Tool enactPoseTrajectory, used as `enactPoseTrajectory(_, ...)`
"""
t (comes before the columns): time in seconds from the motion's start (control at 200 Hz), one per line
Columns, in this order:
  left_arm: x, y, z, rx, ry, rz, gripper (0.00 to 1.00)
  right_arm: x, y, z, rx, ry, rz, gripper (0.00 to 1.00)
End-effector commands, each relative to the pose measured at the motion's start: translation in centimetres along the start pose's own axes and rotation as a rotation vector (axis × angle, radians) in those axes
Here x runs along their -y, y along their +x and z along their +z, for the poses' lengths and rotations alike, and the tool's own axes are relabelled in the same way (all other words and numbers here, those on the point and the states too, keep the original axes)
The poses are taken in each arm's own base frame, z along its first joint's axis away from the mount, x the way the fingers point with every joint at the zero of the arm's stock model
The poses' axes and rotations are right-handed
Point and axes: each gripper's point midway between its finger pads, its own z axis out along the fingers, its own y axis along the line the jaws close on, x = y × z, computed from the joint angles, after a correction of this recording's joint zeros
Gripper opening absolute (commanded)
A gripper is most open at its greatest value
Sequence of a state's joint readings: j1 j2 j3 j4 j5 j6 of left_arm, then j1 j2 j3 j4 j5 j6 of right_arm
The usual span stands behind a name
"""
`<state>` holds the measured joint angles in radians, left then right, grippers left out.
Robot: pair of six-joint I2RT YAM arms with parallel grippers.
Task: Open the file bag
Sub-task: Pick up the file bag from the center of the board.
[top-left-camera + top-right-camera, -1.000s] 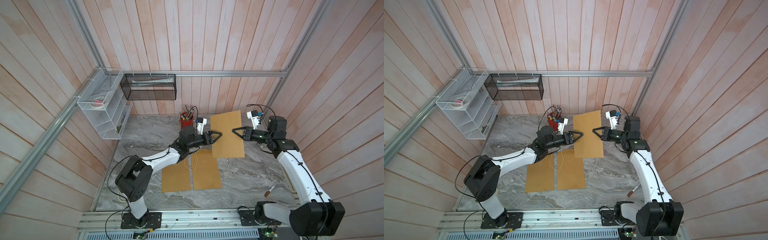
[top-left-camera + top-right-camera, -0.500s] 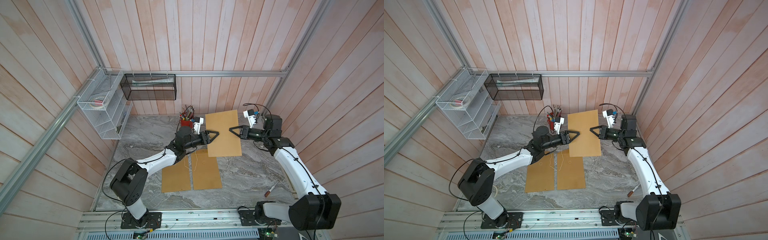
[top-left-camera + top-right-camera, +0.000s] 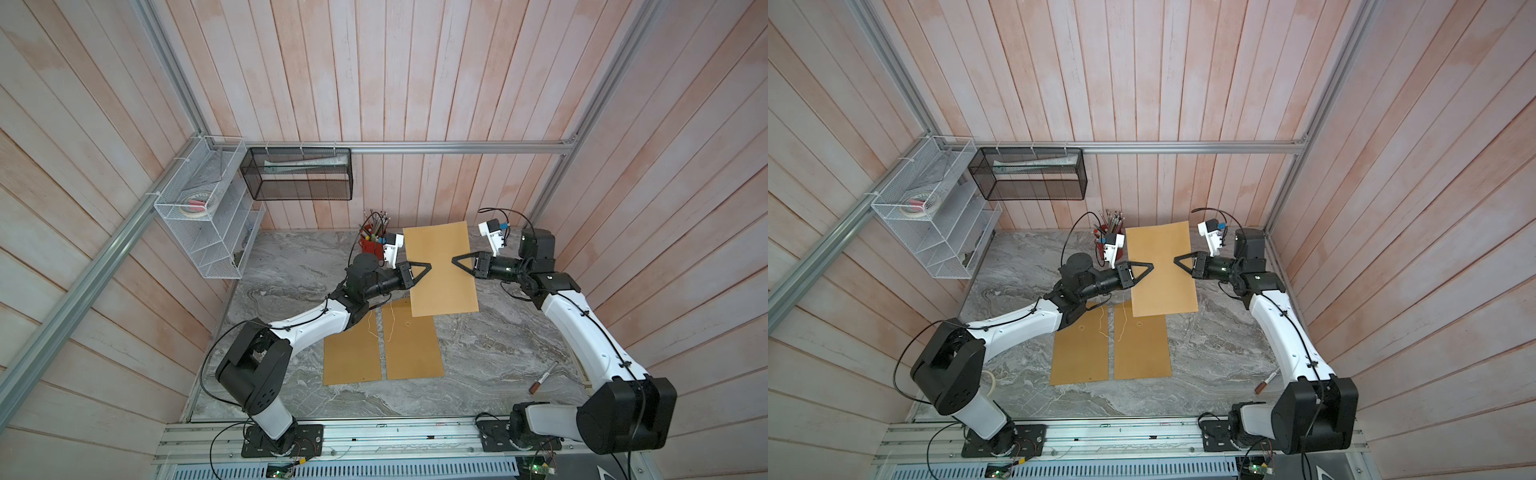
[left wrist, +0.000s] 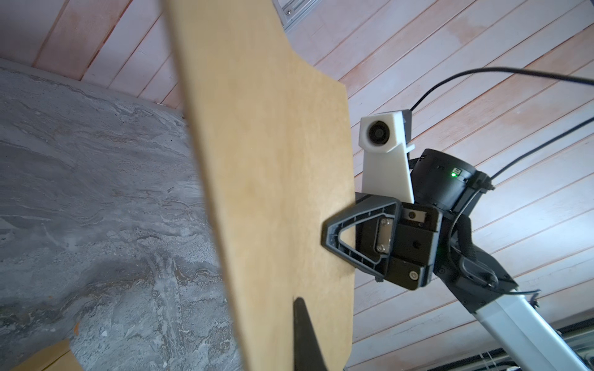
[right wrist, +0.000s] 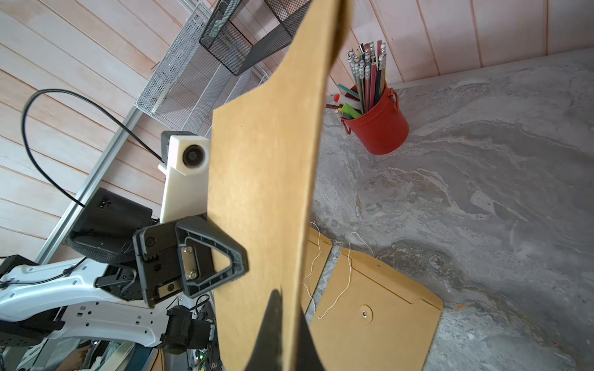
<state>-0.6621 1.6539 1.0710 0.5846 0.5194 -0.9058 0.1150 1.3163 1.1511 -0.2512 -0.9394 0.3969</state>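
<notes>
A brown kraft file bag [image 3: 440,270] [image 3: 1160,270] hangs in the air above the table, its plain side facing up in both top views. My left gripper [image 3: 428,265] [image 3: 1151,266] is shut on its left edge. From the opposite side, my right gripper [image 3: 455,259] [image 3: 1176,259] is shut on its right edge. The left wrist view shows the file bag [image 4: 273,160] pinched at my left gripper [image 4: 297,302], with the right gripper [image 4: 328,237] clamped further along. In the right wrist view the file bag [image 5: 263,176] runs between my right gripper [image 5: 283,295] jaws. Its flap and string are hidden.
Two more brown envelopes [image 3: 352,353] [image 3: 413,345] lie flat on the marble table [image 3: 498,340] under the held one, their white strings loose. A red pencil cup [image 3: 372,245] stands behind my left wrist. A marker [image 3: 542,378] lies front right. Wire shelves [image 3: 208,216] and a black mesh basket [image 3: 299,174] hang on the walls.
My left gripper's jaws stood open around the bag's left edge and have now closed on it. Both arms and the bag have shifted slightly to the left.
</notes>
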Motion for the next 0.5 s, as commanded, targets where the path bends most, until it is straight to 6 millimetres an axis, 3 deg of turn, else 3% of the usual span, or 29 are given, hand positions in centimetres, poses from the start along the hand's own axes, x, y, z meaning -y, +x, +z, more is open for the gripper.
enactPoseTrajectory(0.0, 1.8, -1.9, -1.1, 0.083, 0.038, 0.063, 0.0, -1.4, 0.7, 0.3, -0.024, -0.047, -0.014, 0.13)
enactPoseTrajectory(0.21, 0.4, -3.3, -2.7, 0.14, -0.018, 0.073, 0.0, -2.1, 2.7, -0.1, -0.043, -0.078, -0.003, 0.26)
enactPoseTrajectory(0.495, -0.7, -4.3, -3.6, 0.159, -0.073, 0.094, 0.0, -2.8, 6.0, -0.1, -0.082, -0.096, 0.011, 0.29)
